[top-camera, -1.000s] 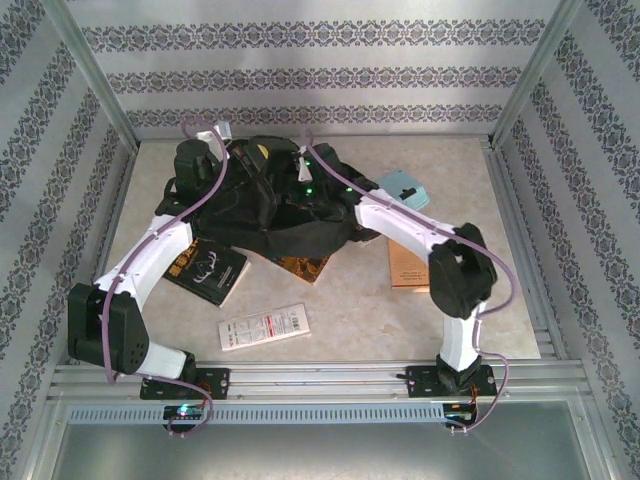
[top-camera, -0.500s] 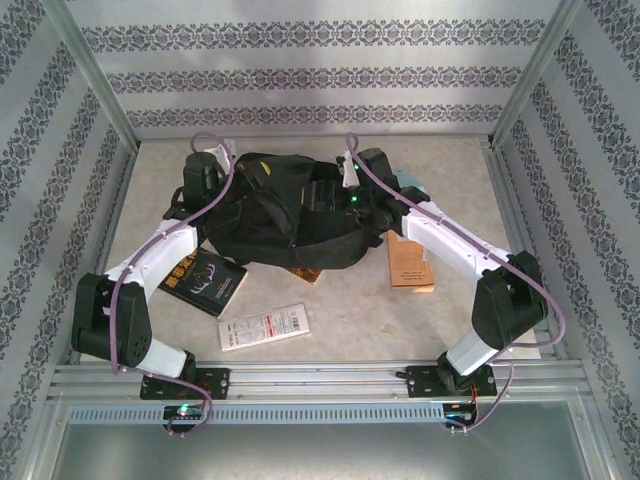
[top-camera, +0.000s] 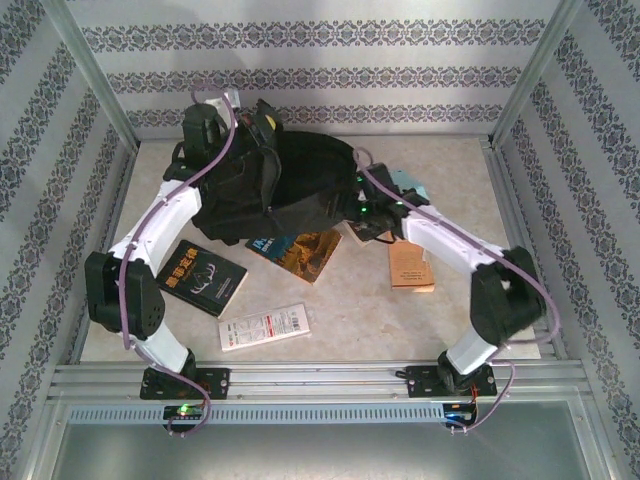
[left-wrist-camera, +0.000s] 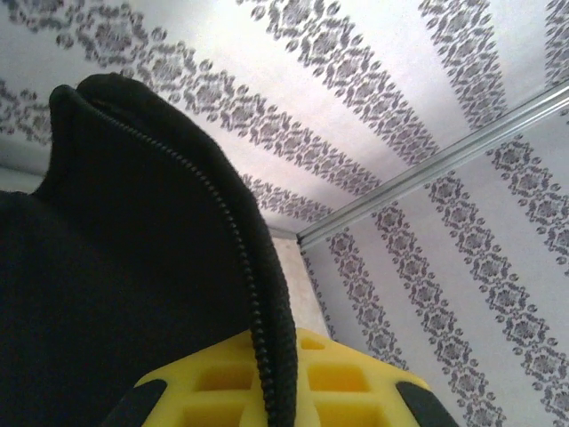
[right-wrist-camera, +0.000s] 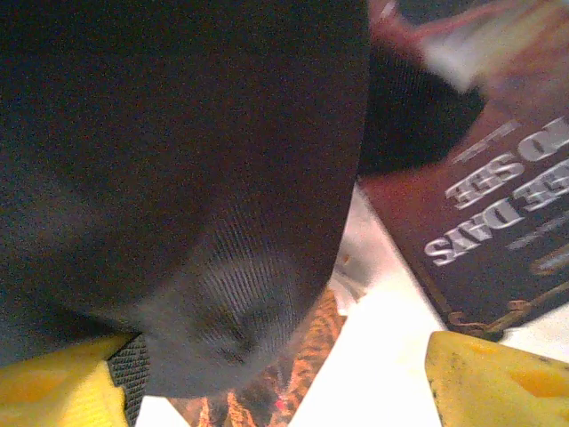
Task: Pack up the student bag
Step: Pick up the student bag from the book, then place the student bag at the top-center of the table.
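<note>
Where the student bag point(top-camera: 300, 175) rests, striped walls point(top-camera: 300, 75) ring a seemingly marbled tabletop point(top-camera: 370, 320).

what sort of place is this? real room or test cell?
Most likely a staged test cell, not a real room: wallpapered panels held in an aluminium frame, two arms bolted to a rail, with a black backpack and books as props.

On the dark red book cover point(right-wrist-camera: 498, 222) in the right wrist view we read white capitals, upside down: "DAYS" and "TO SEE" are clear, while the rest is cut off or blurred. In the top view, the black book point(top-camera: 203, 276) at near left carries pale characters. The white leaflet point(top-camera: 264, 326) nearer still has red and black print. Both are too small for us to read.
</note>
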You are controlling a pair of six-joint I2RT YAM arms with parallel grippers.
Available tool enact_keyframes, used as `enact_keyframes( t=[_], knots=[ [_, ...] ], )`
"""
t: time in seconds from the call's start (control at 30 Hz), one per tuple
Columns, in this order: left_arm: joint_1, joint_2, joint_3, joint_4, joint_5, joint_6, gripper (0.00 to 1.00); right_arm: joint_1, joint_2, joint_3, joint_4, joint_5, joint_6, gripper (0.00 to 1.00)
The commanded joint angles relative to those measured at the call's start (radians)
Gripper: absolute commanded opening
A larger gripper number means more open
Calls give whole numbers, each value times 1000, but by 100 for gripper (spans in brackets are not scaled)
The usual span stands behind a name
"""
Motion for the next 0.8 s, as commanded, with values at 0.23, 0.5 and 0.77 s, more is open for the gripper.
enact_keyframes(
  t=[0.23,0.5,0.77],
  knots=[
    [-1,-4,322,-217,21,243,0,161,298,382,-8,-173,19,79],
    [2,-37,131,-231,-105,273,0,186,294,383,14,-215,-26,84],
    [4,-6,-95,-132,-115,209,0,125,25,70,173,-453,-136,98]
  ],
)
